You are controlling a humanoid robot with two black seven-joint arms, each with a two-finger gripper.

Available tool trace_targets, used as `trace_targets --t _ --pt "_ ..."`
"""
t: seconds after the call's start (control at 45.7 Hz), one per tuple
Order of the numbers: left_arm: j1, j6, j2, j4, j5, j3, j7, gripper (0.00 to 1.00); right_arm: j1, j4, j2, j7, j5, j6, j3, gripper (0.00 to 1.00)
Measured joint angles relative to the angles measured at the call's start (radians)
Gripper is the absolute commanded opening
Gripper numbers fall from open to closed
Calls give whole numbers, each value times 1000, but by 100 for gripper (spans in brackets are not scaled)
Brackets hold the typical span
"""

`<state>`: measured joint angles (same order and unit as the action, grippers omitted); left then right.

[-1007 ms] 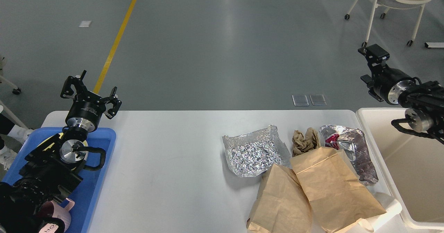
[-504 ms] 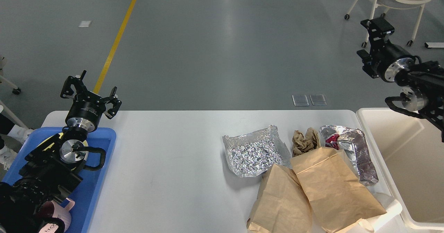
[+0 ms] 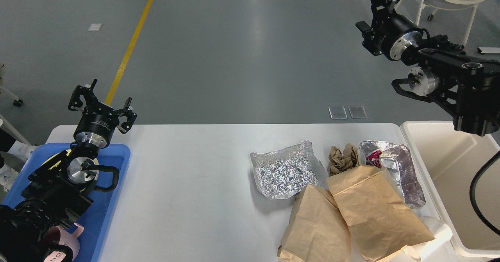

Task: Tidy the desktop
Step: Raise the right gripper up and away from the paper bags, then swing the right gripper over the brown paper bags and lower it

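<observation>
The tabletop (image 3: 187, 199) fills the lower middle of the frame, white and wide. At its left end sits a blue tray (image 3: 117, 164), and our left arm rises over it. Our left tool (image 3: 102, 105) stands at the tray's far edge, at the left of the frame, fingers spread apart and holding nothing.

In the right half of the tabletop lies a sheet of crumpled foil (image 3: 283, 172). Just right of it are a brown paper wad (image 3: 343, 158) and a second foil wrapper (image 3: 398, 168) with something red inside. Two brown paper bags (image 3: 351, 215) overlap below them, near the bottom right. A cream bin (image 3: 449, 164) sits just beside the tabletop's right end.

Our right tool (image 3: 377, 2) hangs at the upper right of the frame, above the floor; it is open and holding nothing.
</observation>
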<state>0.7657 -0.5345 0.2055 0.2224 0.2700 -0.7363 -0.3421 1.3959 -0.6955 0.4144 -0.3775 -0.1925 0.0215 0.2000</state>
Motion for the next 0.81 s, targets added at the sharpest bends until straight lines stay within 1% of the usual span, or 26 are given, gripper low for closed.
trace_targets --t 0.153,0.175,0.328,0.394,0.46,0.482,0.547,0.569,0.657,0.722,0.81 --pt "0 0 0 0 0 0 0 100 63 -2 -44 1 0 0 62 100" --pt "0 0 0 0 0 0 0 100 83 -3 -59 1 0 0 98 100" --pt "0 0 0 0 0 0 0 100 133 -3 -99 8 2 0 197 100" --pt "0 0 0 0 0 0 0 99 155 -4 -123 21 3 0 244 100" --pt "0 0 0 0 0 0 0 99 174 -7 -147 47 5 -2 283 100" --pt "0 0 0 0 0 0 0 99 179 -8 -153 59 7 -3 293 100" --pt "0 0 0 0 0 0 0 99 197 -10 -173 113 12 -8 324 100" --pt "0 0 0 0 0 0 0 99 203 -11 -179 135 13 -10 334 100" --pt "0 0 0 0 0 0 0 99 231 -15 -208 248 16 -17 374 100" --pt "0 0 0 0 0 1 0 99 261 -23 -234 322 16 -19 398 100" --pt "0 0 0 0 0 1 0 100 306 -48 -256 391 18 -21 426 100"
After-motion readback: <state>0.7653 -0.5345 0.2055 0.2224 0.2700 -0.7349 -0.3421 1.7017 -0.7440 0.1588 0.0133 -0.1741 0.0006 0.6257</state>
